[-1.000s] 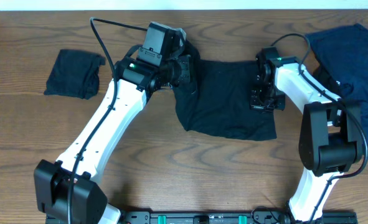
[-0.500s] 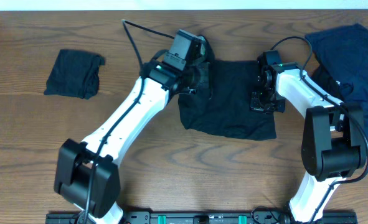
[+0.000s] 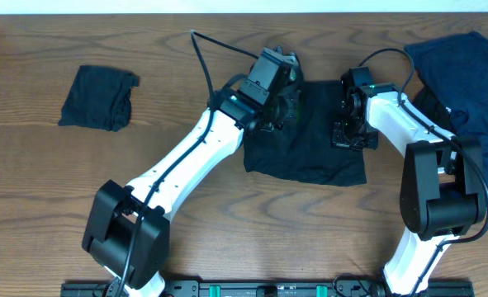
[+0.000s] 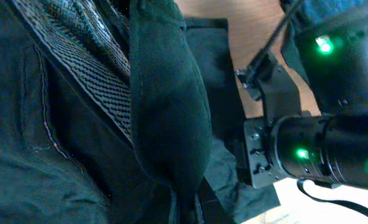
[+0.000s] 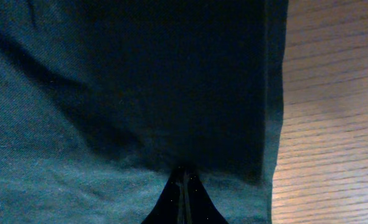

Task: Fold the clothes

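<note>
A large black garment (image 3: pixel 310 153) lies at the table's middle. My left gripper (image 3: pixel 281 97) is shut on a fold of its left edge and holds it lifted over the garment. In the left wrist view the pinched fold (image 4: pixel 168 106) hangs from the fingers (image 4: pixel 193 208), and the pale grey-white inner strip (image 4: pixel 78 50) shows. My right gripper (image 3: pixel 348 132) is shut on the garment's right edge. In the right wrist view its closed fingertips (image 5: pixel 184 180) sit in the fabric (image 5: pixel 109 93). A folded black garment (image 3: pixel 99 97) lies at the far left. A navy garment (image 3: pixel 466 74) lies at the right.
The right arm (image 4: pixel 308 149) shows close by in the left wrist view. Bare wood table (image 5: pixel 333 93) runs beside the garment's right edge. The table's far edge (image 3: pixel 244 11) is at the top.
My left gripper has moved right with the garment's left edge, drawing it over the rest of the cloth. The right arm has stayed in place.
</note>
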You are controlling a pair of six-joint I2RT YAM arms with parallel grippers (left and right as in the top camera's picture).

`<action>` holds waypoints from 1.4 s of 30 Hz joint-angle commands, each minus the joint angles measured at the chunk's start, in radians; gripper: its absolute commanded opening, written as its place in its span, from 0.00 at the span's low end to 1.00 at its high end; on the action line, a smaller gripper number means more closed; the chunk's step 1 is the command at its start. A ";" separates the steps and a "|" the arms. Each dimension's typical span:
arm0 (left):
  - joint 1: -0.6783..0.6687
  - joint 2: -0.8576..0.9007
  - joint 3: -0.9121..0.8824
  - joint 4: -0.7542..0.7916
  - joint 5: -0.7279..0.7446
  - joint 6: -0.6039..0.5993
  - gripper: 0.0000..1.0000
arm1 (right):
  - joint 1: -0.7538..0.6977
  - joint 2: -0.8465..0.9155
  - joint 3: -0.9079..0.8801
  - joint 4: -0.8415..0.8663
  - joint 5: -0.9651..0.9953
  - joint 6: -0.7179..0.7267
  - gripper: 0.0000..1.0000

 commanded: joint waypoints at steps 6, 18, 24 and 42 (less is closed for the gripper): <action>-0.056 0.049 0.031 0.014 -0.005 -0.006 0.07 | -0.002 0.047 -0.039 0.028 -0.026 -0.010 0.01; -0.061 0.056 0.031 0.039 0.053 -0.022 0.07 | -0.004 0.047 -0.039 0.033 -0.026 -0.010 0.01; -0.062 0.056 0.031 0.074 0.052 -0.024 0.10 | -0.027 0.047 -0.037 0.029 -0.026 -0.011 0.01; 0.019 0.010 0.031 0.100 0.062 0.037 0.49 | -0.146 -0.019 0.313 -0.294 -0.020 -0.042 0.07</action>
